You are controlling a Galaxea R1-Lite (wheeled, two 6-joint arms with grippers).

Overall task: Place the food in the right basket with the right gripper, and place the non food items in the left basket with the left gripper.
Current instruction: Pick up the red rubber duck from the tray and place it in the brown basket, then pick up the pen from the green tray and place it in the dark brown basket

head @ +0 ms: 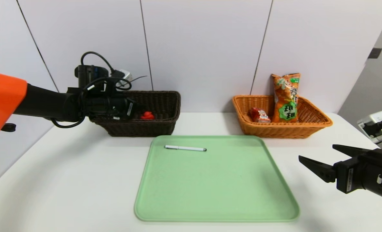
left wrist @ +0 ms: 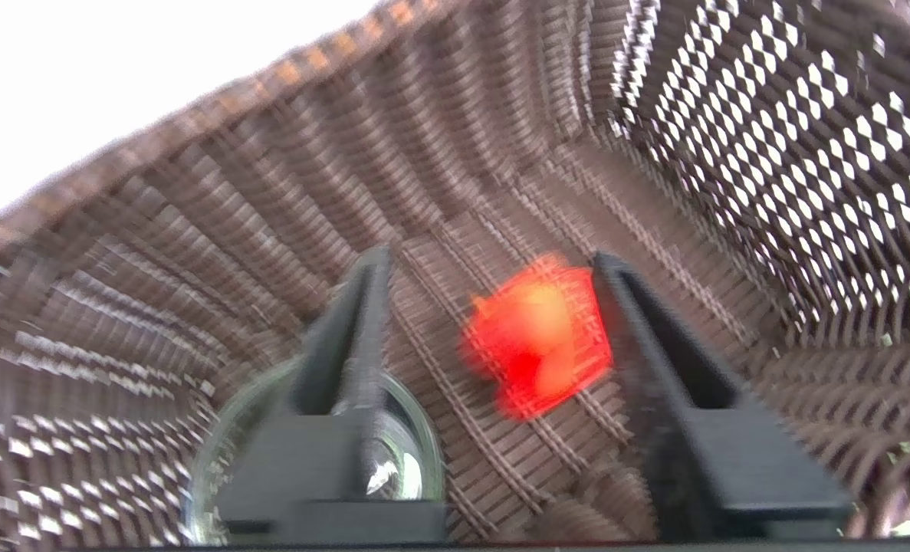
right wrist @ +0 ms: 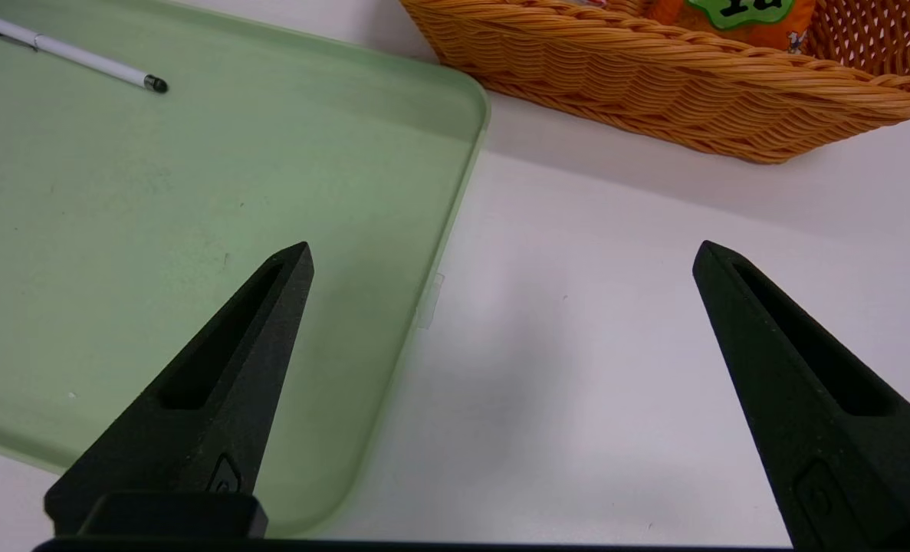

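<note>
Duck (left wrist: 537, 339) seemingly loose between left gripper (left wrist: 493, 264) fingers.

White table (head: 81, 180) with green tray (head: 216, 206), dark brown basket (head: 152, 129) and orange basket (head: 274, 130).

Bright orange shell (head: 1, 103) on the upper left arm, then a smooth black tubular forearm (head: 46, 104). Black looped cables (head: 96, 85) over the left wrist, a dark boxy camera block (head: 89, 73) on top, a small white-grey plug box (head: 125, 75) beside it, a white sticker with print (head: 129, 109) on the wrist's side. Left gripper (left wrist: 493, 264): two flat matte black fingers (left wrist: 363, 307), tapering to points, each with a long recessed slot. Right gripper (head: 318, 154): all-black pointed two-fingered claw, slotted the same way, a faint embossed oval mark (right wrist: 225, 479) near a finger base. White label with small print (head: 350, 180) on its black body, a white-grey box (head: 374, 124) on the right wrist.
</note>
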